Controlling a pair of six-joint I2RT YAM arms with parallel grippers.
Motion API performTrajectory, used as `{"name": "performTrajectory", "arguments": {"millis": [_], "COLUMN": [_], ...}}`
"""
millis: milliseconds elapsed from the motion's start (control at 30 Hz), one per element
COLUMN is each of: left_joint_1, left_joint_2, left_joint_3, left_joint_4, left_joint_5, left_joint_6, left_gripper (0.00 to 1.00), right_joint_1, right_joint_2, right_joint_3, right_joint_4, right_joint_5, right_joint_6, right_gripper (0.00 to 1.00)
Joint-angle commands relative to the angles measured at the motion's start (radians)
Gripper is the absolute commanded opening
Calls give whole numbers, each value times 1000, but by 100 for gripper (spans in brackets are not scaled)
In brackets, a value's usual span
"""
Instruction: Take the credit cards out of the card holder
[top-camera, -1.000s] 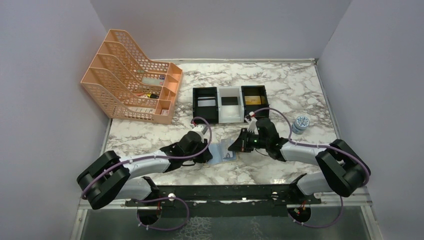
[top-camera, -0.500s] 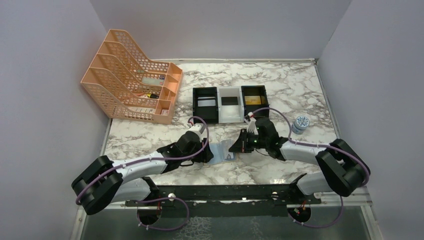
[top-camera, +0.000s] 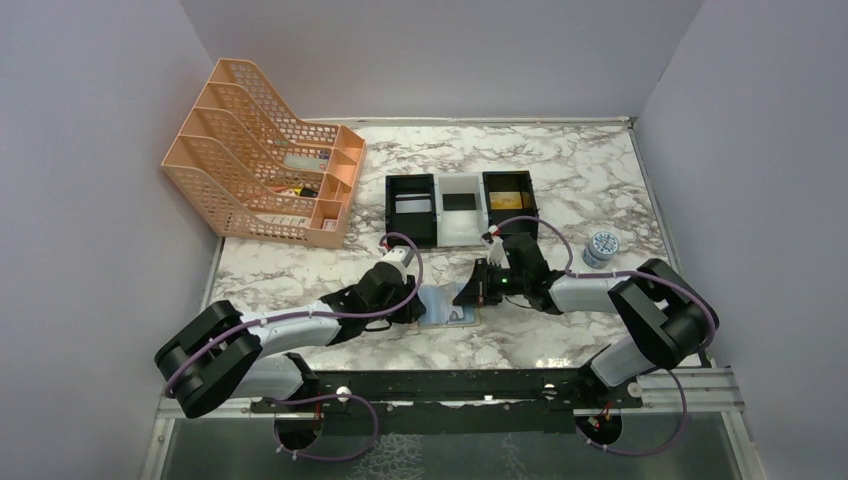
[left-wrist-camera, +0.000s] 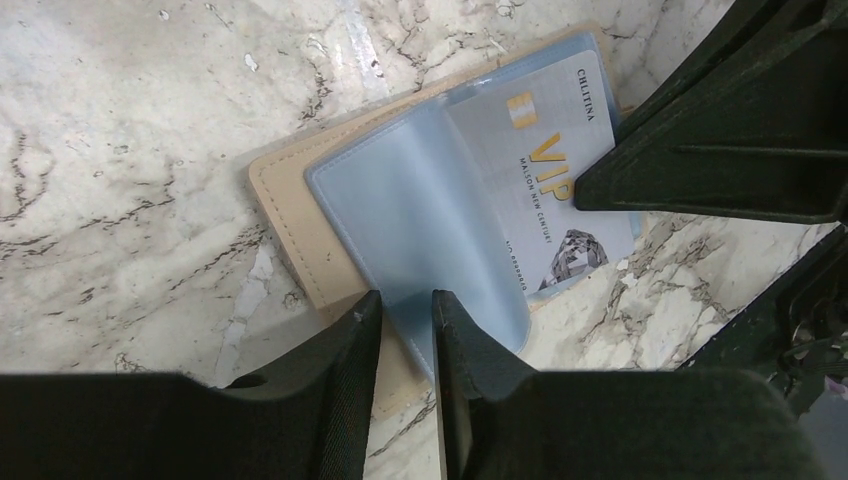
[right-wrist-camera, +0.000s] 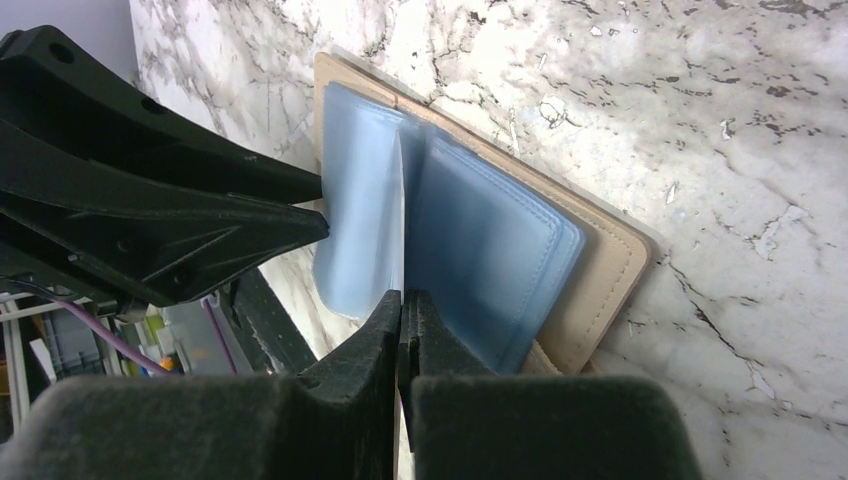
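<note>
Black jaws on my left gripper (left-wrist-camera: 405, 305) stand narrow, with a slim gap between them, astride the near edge of a clear blue sleeve (left-wrist-camera: 420, 210). The gap looks wider than the plastic, so I judge it is not clamped. My right gripper (right-wrist-camera: 403, 305) is pressed fully together on the VIP card, which stands upright from its tips.

Both tools meet over the card holder (top-camera: 447, 306). It lies open and flat on the marble table (top-camera: 560, 180) just ahead of my bases, tan cover down and blue pockets up. The card stands up from the holder.

The step in hand, as I read it, is drawing that card out of the holder with my right gripper. Next the right side should pull the card free while the left steadies the holder.

The card reads "CHLITINA", a gold "VIP" and "MAISON NEW CENTURY". A smaller line beside these is too fine to read.
</note>
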Motion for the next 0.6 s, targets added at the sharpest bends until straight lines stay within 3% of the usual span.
{"name": "performTrajectory", "arguments": {"millis": [0, 267, 567], "left_joint_1": [-5, -6, -6], "left_joint_2": [-23, -56, -96], "left_joint_3": [0, -8, 13], "left_joint_4": [21, 50, -94], "left_joint_5": [55, 81, -7], "left_joint_6": [4, 0, 6], "left_gripper": [27, 25, 24], "right_joint_1": [5, 5, 5], "right_joint_2": [-7, -47, -244], "right_joint_3": [-14, 11, 44], "right_joint_4": [15, -33, -173], "right_joint_5": [25, 45, 166], "right_joint_6": [-12, -36, -90], "right_gripper": [1, 1, 1]}}
